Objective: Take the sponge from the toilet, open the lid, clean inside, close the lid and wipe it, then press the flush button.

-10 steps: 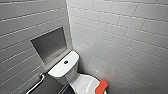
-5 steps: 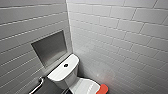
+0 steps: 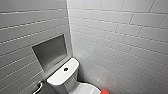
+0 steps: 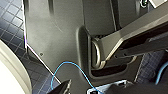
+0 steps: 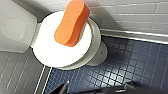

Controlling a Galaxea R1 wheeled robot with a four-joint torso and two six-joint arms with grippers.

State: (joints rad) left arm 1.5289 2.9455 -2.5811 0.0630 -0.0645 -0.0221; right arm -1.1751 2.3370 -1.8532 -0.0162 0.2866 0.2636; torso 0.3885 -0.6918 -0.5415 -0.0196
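The white toilet stands in the corner of a tiled room, low in the head view. The round dark flush button sits in the middle of its tank top. An orange sponge lies on the shut white lid, reaching past its rim. One corner of the sponge also pokes in beside the lid in the head view. My right gripper hangs open over the floor, short of the bowl and apart from the sponge. My left gripper is open and holds nothing.
Grey tiled walls meet behind the tank, and a recessed niche sits in the left wall. A metal fitting sticks out low beside the tank. Dark blue mosaic floor surrounds the bowl. A white curved surface lies close to my left wrist.
The head view has shifted a little, so the toilet and sponge sit lower in the picture. Nothing in the scene has moved.
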